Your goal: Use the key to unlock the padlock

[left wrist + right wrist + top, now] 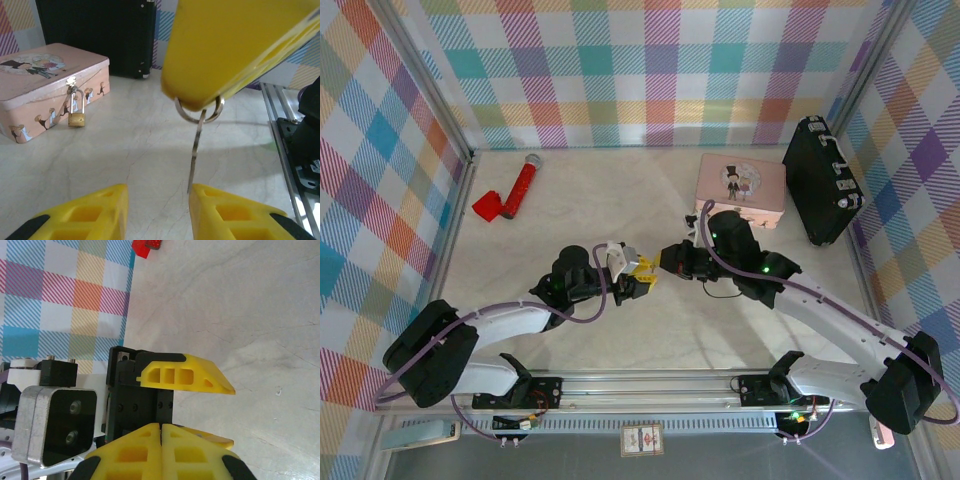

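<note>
Mid-frame in the top view my left pincer (646,278) and right pincer (661,260) crowd tip to tip, the key (196,150) dangling between. Tin (741,190) and case (823,180) block the upper right. The red tool (510,195) lies upper left, and the bare table (610,190) between lies free.

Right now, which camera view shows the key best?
The left wrist view: the key hangs by its ring from the right gripper, sharp against the table. In the top external view it is too small to tell.

One padlock (76,119), one key (195,155), one tin (740,190), one case (823,180), one red tool (510,192).
</note>
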Available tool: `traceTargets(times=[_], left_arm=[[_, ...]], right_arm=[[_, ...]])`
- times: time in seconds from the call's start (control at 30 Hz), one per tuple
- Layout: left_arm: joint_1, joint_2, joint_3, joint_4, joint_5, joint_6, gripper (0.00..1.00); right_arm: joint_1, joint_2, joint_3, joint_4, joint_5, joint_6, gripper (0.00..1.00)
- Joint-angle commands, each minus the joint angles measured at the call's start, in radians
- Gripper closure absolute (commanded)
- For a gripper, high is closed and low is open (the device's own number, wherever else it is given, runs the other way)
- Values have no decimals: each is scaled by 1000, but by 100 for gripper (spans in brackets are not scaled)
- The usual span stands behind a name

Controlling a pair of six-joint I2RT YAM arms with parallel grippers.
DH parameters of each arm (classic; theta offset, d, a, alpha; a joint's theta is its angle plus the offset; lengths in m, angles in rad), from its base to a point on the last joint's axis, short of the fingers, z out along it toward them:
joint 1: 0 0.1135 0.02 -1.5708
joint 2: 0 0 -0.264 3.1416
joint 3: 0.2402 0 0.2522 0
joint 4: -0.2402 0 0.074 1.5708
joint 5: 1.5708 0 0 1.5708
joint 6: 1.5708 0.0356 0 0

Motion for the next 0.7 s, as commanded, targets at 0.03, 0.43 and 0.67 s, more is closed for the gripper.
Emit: traceTargets(times=[0.03,0.43,0.67], left_arm=[[-10,9,23,61,56,-16,65],[-10,-6,33,19,63,-15,74],[-10,-1,32,30,49,-13,76]], right_arm=[[10,3,-11,35,-19,14,100],[14,28,-8,46,-11,24,100],[16,34,-11,44,8,33,100]])
